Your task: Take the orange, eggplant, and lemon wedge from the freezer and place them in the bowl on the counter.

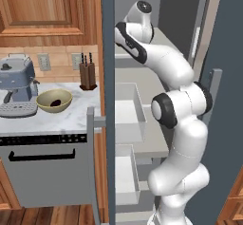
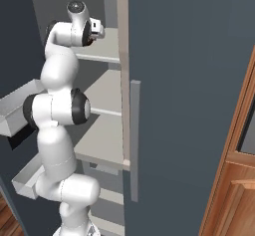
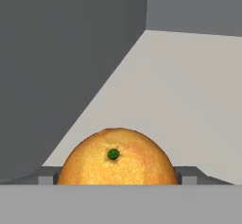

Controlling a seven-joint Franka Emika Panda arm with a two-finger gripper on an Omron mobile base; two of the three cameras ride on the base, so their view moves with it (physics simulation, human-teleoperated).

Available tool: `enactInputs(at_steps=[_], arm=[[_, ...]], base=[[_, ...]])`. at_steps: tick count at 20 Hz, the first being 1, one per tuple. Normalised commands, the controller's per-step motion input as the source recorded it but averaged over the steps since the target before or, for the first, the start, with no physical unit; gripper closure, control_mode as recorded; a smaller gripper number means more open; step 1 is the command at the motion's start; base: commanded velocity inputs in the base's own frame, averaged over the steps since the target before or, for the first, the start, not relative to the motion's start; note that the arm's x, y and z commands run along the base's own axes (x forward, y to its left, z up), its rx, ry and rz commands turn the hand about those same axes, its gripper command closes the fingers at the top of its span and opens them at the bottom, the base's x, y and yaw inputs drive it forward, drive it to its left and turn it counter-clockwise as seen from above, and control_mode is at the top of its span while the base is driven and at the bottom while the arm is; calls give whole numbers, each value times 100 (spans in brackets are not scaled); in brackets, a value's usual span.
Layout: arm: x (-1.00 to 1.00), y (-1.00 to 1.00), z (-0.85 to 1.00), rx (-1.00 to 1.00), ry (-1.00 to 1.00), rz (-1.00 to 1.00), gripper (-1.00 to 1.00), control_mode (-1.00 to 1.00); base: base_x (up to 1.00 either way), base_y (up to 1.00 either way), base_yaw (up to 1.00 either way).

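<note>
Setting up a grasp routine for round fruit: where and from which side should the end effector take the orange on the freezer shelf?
Across its widest middle, coming level from the front. The orange is round and sits on the flat shelf, its flanks free, and the fingers already stand either side of it.

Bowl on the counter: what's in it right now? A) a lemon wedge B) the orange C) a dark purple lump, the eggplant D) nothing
C: the left base view shows a dark oblong eggplant lying inside the bowl, while the orange sits on a freezer shelf.
</note>
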Motion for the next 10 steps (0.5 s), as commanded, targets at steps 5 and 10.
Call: enactInputs(at_steps=[5, 10], arm=[[-73, -17, 9, 0, -21, 0, 100, -100], [-100, -48, 21, 0, -43, 0, 100, -100]], base=[[0, 0, 0], [0, 0, 0]])
